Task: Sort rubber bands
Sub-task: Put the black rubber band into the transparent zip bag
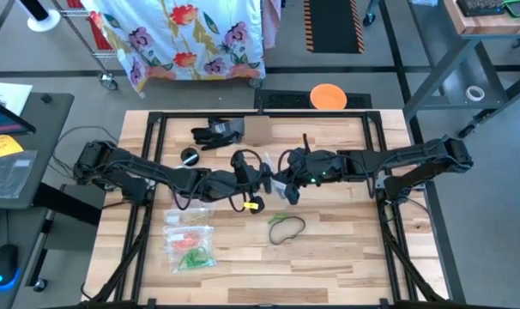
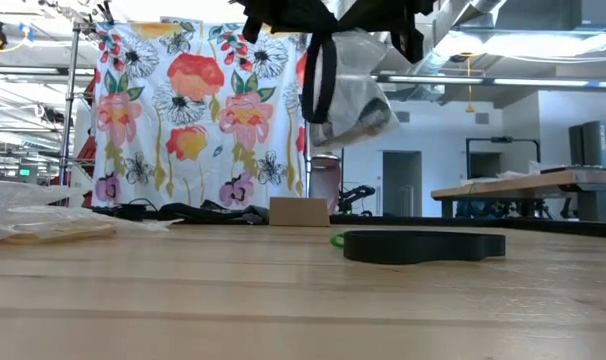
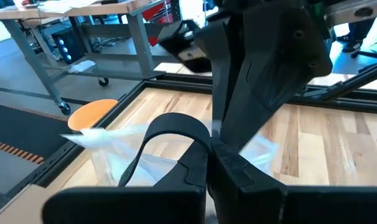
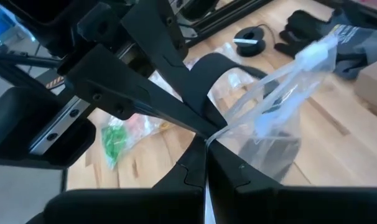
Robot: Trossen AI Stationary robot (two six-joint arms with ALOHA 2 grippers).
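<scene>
left hand (image 1: 262, 178) pinches a black band and right hand (image 1: 283, 182) one clear bag (image 2: 358, 95) above the table (image 1: 346, 249); rubber bands (image 1: 191, 249) lie bagged; no writing readable

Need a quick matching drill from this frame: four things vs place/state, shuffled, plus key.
Things:
1. clear zip bag
2. black band loop
3. orange disc
4. bags of sorted bands

Places/states:
A. flat on the table, below the right gripper in the high view
B. on the floor beyond the table's far edge
C. held in the air by the right gripper, shut on it
D. lying on the table near the left arm's side

Pairs: 1-C, 2-A, 3-B, 4-D
</scene>
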